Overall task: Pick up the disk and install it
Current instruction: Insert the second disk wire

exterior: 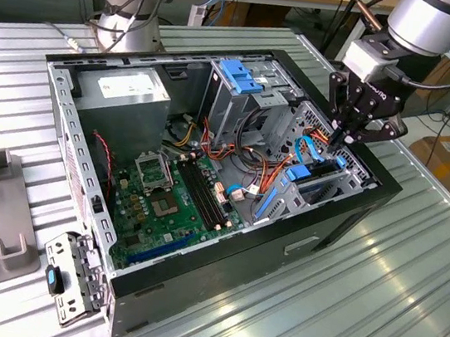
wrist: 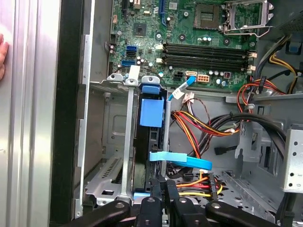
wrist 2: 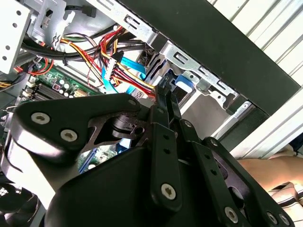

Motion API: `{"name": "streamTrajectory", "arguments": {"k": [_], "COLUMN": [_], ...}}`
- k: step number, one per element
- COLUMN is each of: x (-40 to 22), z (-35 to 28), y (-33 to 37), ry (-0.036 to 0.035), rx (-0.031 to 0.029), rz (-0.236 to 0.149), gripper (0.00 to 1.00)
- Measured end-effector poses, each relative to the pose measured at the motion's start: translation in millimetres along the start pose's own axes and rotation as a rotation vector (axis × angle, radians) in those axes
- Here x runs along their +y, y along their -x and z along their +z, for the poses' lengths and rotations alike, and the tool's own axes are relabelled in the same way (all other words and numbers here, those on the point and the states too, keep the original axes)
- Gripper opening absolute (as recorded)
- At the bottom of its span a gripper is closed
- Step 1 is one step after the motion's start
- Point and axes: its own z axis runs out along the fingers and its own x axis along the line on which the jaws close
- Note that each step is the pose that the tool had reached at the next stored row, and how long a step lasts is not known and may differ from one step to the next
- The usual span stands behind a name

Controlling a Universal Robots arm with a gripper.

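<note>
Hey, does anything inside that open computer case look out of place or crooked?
Nothing stands out. The disk stands on edge in the drive cage, blue rails squared up, with the end effector right above it.

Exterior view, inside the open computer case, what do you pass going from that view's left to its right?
Grey power supply → processor socket → memory slots → blue-railed disk in its bay → pincer.

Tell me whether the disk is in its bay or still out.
In. The disk stands on edge inside the metal drive cage at the case's front corner, with the gripper right above its rear end.
</note>
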Motion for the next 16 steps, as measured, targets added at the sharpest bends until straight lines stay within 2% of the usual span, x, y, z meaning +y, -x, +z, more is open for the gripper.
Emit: {"name": "streamTrajectory", "arguments": {"k": [1,4,16], "x": [2.4,3.9,7.5], "z": [0.9,8.0,10.1], "y": [-3.7,-3.6,-5.6], "ry": [0.0000,0.0000,0.0001], "rx": [-0.0002,0.0002,0.0002], "rz": [0.000,0.000,0.003], "gripper": [0.16,0.16,0.16]}}
